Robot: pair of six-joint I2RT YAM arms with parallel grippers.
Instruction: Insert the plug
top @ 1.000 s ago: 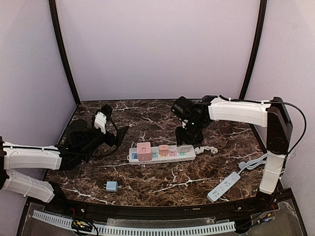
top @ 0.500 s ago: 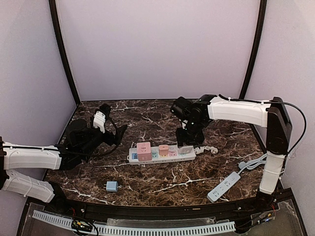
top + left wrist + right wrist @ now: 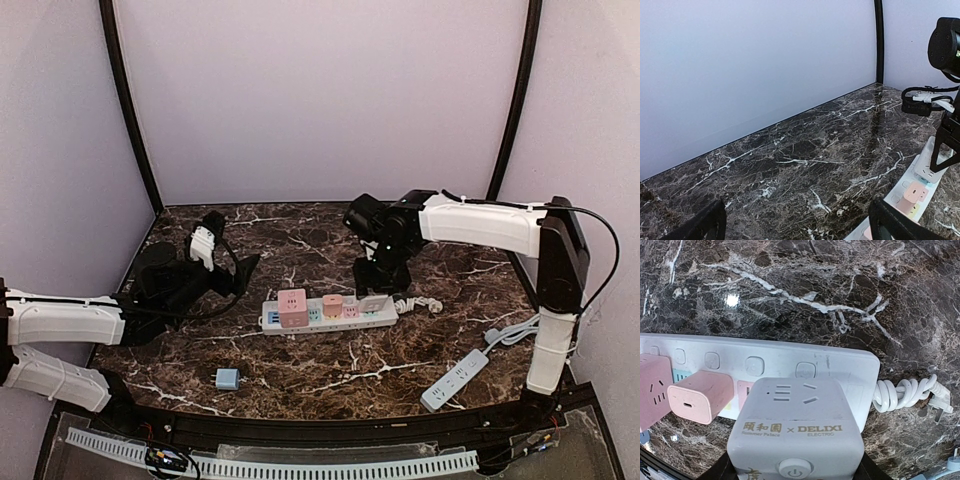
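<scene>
1. We judge the task to be at the insertion step itself. The right gripper (image 3: 377, 288) pinches the white cube adapter (image 3: 795, 432) between its fingers, which show as dark shapes on either side of the cube in the right wrist view.
2. The adapter sits over the right end of the white power strip (image 3: 700, 347), covering the sockets there. Its prongs are hidden, so we cannot tell whether they are in the holes or only resting above them.
3. What seems left is pressing the cube fully down and then letting go.
4. The left gripper (image 3: 797, 227) hangs over the table (image 3: 330, 240) to the left of the strip with its fingers (image 3: 892, 225) spread wide, holding nothing.
5. The small pink charger (image 3: 700, 396) stands just left of the cube, close enough to crowd it. Further left on the strip sit a pink cube adapter (image 3: 293, 306) and its built-in blue USB panel.
6. The strip's coiled cord (image 3: 905, 392) lies off its right end.
7. A small blue adapter (image 3: 227, 378) and a second power strip (image 3: 455, 380) lie nearer us, well apart from the work.
</scene>
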